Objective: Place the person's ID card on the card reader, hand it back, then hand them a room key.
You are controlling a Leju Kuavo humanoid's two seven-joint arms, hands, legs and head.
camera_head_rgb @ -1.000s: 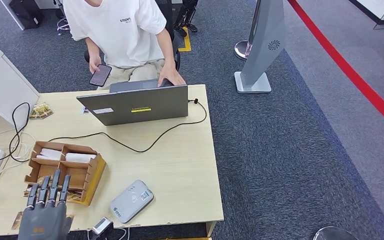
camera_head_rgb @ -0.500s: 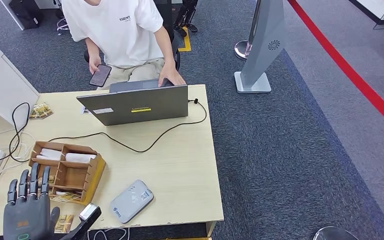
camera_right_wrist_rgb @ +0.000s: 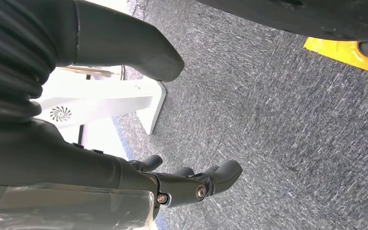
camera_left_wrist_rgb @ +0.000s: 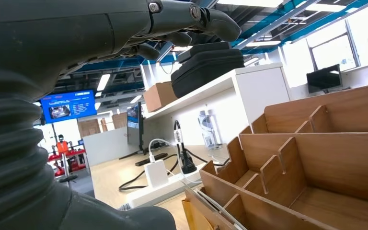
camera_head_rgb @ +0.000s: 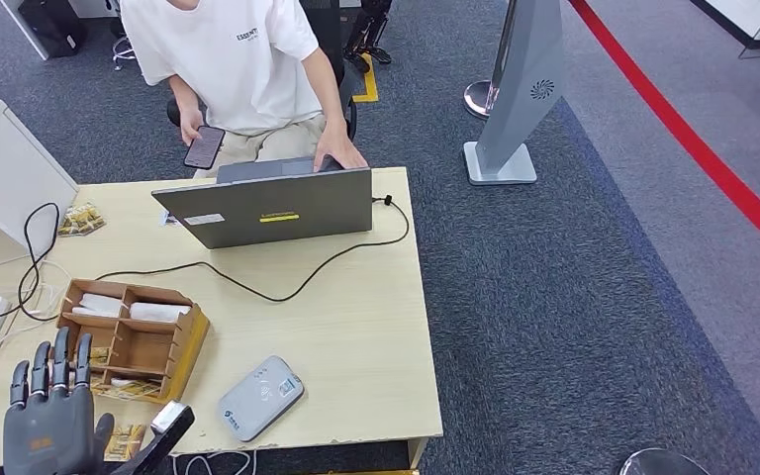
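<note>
1 card reader [camera_head_rgb: 260, 397], 1 wooden organizer [camera_head_rgb: 131, 336]; left robot hand [camera_head_rgb: 51, 421] empty, fingers spread; right robot hand [camera_right_wrist_rgb: 124, 158] empty.

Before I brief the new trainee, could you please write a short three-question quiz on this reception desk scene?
1. True or false: the left robot hand holds a card.
2. Which lies nearer the desk's front edge: (a) card reader or (b) laptop?
3. What does the person hold beside the laptop?

Key: 1 false, its fingers are spread and empty, next to the wooden organizer. 2 a. 3 a phone.
</note>
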